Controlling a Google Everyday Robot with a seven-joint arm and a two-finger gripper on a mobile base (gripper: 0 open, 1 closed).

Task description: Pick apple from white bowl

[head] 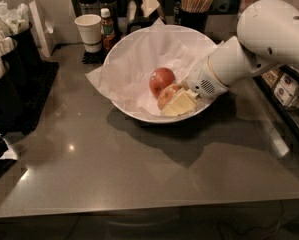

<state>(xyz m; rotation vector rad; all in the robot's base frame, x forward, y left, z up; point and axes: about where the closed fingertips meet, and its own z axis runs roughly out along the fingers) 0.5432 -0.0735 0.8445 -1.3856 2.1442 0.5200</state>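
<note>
The tool [179,103] sits in the bowl [150,118] against the apple [167,94]; whether it grips, I cannot tell. A redder apple [161,79] touches the apple from behind. A cup [89,31] and bottle [107,29] stand beyond.

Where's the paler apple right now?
Camera view, near centre: the paler apple lies in the white bowl, beside the redder apple, with the gripper right against it.

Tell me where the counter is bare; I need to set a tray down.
The counter is bare along its near edge, in front of the white bowl. Crowded: the back, with paper cup and bottle; the left, with black holders; and the bowl, where the gripper sits by the apple.
</note>
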